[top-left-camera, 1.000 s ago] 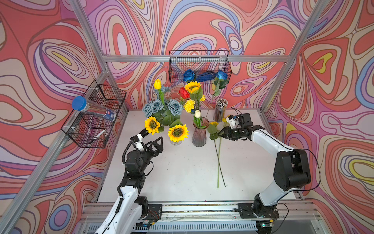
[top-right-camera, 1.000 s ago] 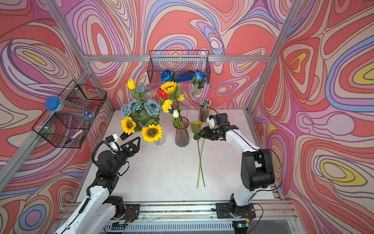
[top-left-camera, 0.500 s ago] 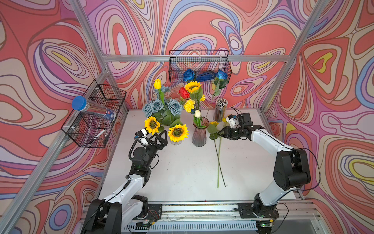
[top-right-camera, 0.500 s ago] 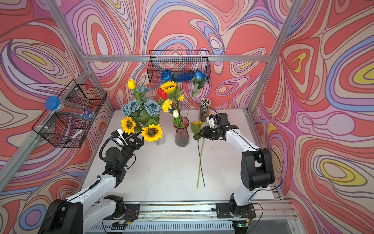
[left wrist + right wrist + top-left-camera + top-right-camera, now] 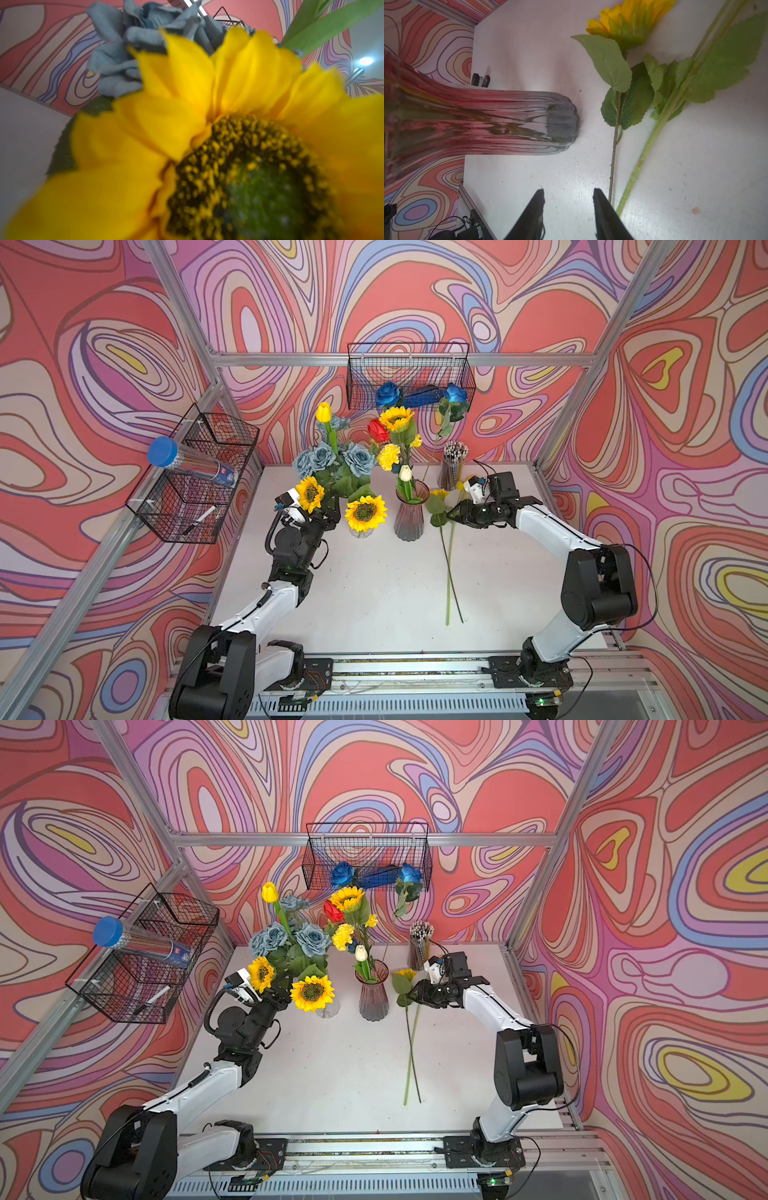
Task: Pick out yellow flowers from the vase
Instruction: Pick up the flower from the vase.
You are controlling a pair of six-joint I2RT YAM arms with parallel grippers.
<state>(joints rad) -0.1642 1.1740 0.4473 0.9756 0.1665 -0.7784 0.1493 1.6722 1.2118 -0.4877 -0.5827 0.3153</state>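
**Left end effector** (image 5: 328,512)
- Over the last second it has moved from the near left of the surface (image 5: 374,593) forward into the left-hand bouquet.
- It now sits among the leaves, just beside and below the sunflower (image 5: 309,493) at the left edge of that bouquet.
- The jaws stood wide a second ago and are now closing.
- Leaves hide the jaws in both top views, and the sunflower head (image 5: 228,145) fills the left wrist view. Whether the jaws have reached the stem cannot be told.

**Around the left end effector**
- The sunflower stands in the clear vase (image 5: 360,532).
- The same vase holds a second sunflower (image 5: 365,512), the grey-blue roses (image 5: 322,456) and a yellow tulip (image 5: 323,412).

**Right end effector** (image 5: 569,199)
- Its position and opening are unchanged.
- Its fingers stand moderately apart with nothing between them, low over the surface.
- It sits right of the ribbed vase (image 5: 488,120), by the two picked flowers (image 5: 449,564).
- The picked flowers lie right of the ribbed vase, heads far and stems near. One stem runs just beside a finger.

**Meaning for the task**
- The step in hand appears to be the grasp on the left sunflower. It has not yet left the clear vase.
- Yellow blooms also remain in the ribbed vase, so most of the picking is probably still to do.
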